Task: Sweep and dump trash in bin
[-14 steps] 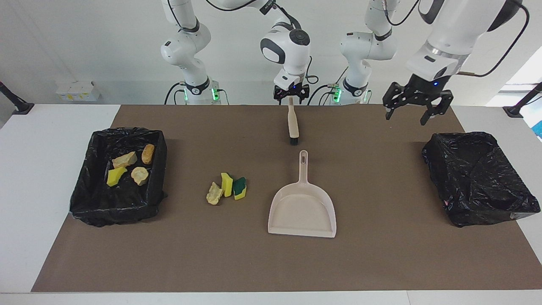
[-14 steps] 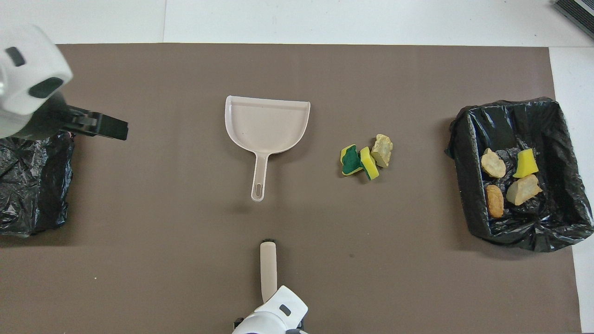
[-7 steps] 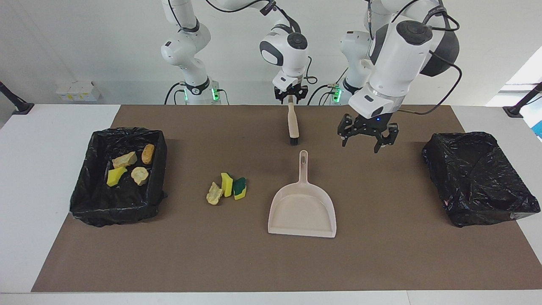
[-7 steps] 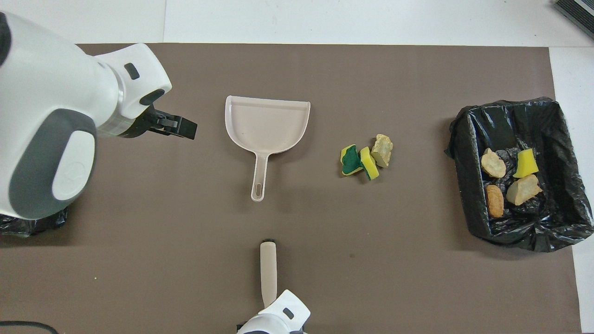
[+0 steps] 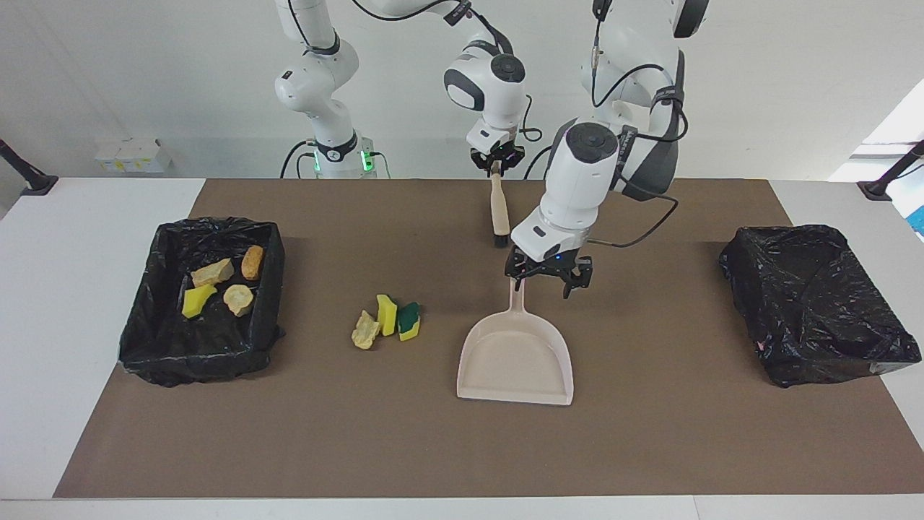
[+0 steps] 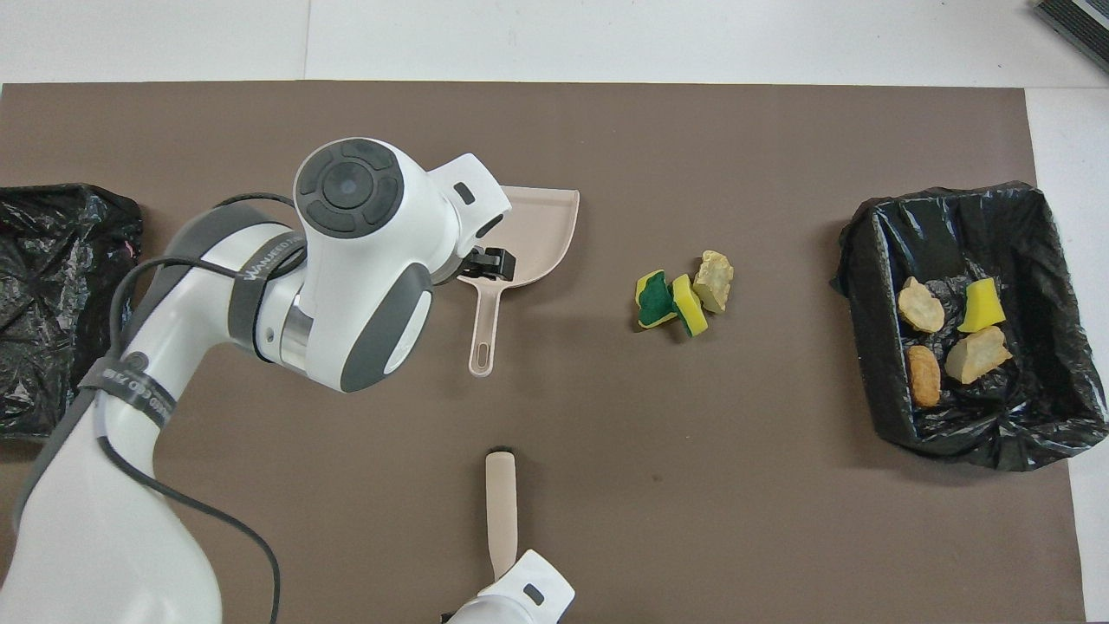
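Looking in toward the robots' edge, you had the right gripper [image 5: 495, 160] at the upper centre of the facing view, clamped tight on the handle end of the brush [image 5: 497, 209]. The brush's long axis ran down the frame, bristles pointing away from the robots. Your left gripper [image 5: 543, 283] hung spread wide over the dustpan [image 5: 516, 361] handle at mid-frame, gripping nothing. Three trash pieces [image 5: 386, 321] sat beside the pan toward the right arm's end, their row running across the frame. Four more trash bits [image 5: 216, 285] lay in the bin [image 5: 144, 339] at that end.
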Motion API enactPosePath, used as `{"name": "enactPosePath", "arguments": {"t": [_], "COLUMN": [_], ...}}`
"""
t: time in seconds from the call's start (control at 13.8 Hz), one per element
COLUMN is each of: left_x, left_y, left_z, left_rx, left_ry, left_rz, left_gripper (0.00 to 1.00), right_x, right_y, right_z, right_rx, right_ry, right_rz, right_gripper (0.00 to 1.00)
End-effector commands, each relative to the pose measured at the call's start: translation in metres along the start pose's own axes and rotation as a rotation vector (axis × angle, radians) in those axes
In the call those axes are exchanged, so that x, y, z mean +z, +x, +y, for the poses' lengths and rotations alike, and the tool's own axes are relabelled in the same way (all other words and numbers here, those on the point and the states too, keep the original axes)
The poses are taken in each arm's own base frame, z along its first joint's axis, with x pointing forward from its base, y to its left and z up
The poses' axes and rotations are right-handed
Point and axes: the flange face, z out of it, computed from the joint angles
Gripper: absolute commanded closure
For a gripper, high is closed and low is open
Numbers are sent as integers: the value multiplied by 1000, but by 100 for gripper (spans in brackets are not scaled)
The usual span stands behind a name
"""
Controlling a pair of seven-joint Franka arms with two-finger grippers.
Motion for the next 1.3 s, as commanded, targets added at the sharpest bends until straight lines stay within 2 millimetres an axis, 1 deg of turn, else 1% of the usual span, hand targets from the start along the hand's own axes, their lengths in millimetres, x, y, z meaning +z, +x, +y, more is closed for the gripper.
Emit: {"name": "enactPosePath", "arguments": {"t": [0.0,0.07,0.14,0.22,0.36,0.51,0.58,0.65,0.72,0.79,0.87,1.01,1.08,1.23], "left_x": [20,28,35,40,44,61,61,61,61,61,62,62,63,63], "left_y": [-24,-26,-32,-35,-35,-36,-35,-35,-35,-35,-35,-36,-36,-36], "left_z": [9,12,22,23,23,23,21,21,21,21,22,22,22,22], "left_rx": [-3,-20,-28,-33,-40,-58,-61,-61,-63,-66,-64,-60,-60,-51], "left_ry": [3,6,5,1,-2,7,8,9,9,8,9,10,10,10], "left_rz": [8,-1,-3,10,18,-3,-3,-5,-5,-5,-6,-9,-11,-11], "left_gripper": [0,0,0,0,0,0,0,3,10,20,24,25,25,30], "right_x": [-7,-13,-23,-35,-63,-80,-91,-104,-112,-120,-126,-145,-148,-145], "right_y": [8,14,26,37,57,72,86,100,112,125,136,164,177,200], "right_z": [-7,-2,6,18,44,71,92,117,141,163,187,232,255,297], "right_rx": [7,18,43,74,119,129,124,120,114,100,88,48,13,-44], "right_ry": [30,25,22,22,38,29,33,39,38,28,17,4,-27,-52], "right_rz": [-8,-16,-25,-30,-20,-29,-36,-42,-49,-42,-39,-24,-17,-8], "right_gripper": [100,100,100,100,100,100,100,100,100,100,100,100,100,100]}}
